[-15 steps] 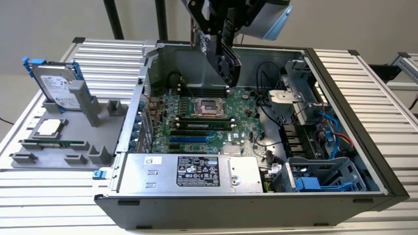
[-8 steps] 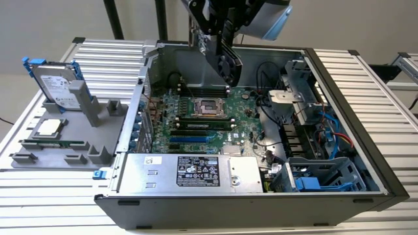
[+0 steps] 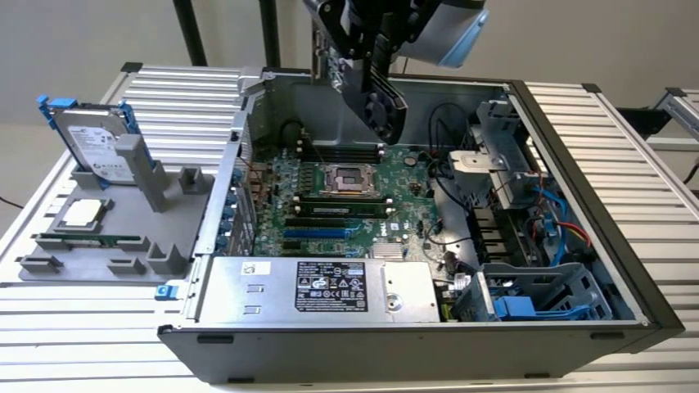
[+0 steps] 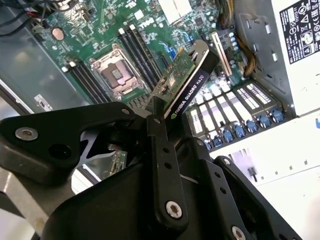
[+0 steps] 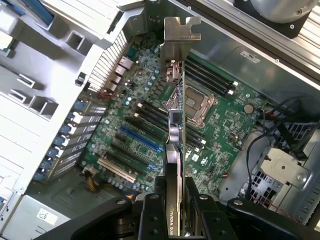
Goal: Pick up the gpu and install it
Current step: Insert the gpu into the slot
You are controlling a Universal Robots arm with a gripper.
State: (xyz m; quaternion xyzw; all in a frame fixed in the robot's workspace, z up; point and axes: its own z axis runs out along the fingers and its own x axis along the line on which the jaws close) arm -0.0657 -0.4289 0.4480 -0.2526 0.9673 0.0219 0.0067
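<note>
**Exterior view: gpu (image 3: 382,102) held on edge over the open case**

You are working on a tabletop (image 3: 611,131) of ribbed, pale metal slats. On it lies a dark grey case (image 3: 415,352) with its side off. A green motherboard (image 3: 410,221) covers much of the case floor, dense with small parts and long, narrow slots. Along the near wall sits a boxy silver power supply (image 3: 317,286).

Outside the case, on the exterior view's left, a matt grey moulded fixture (image 3: 65,266) holds a silver hard drive (image 3: 93,143) upright in blue rails.

Your end effector (image 3: 366,49) hangs over the far part of the motherboard and pinches the gpu between black, hole-drilled fingers (image 4: 162,165). The card is clear of every slot and stands edge-on, with a thin green board on one side and a glossy black shroud on the other.

In the first wrist view the gpu (image 5: 175,140) runs out from the end effector (image 5: 175,207). It ends in a flat silver bracket (image 5: 175,50) with a notched tab. Below it lies the square, metal-framed socket (image 5: 195,102).
</note>
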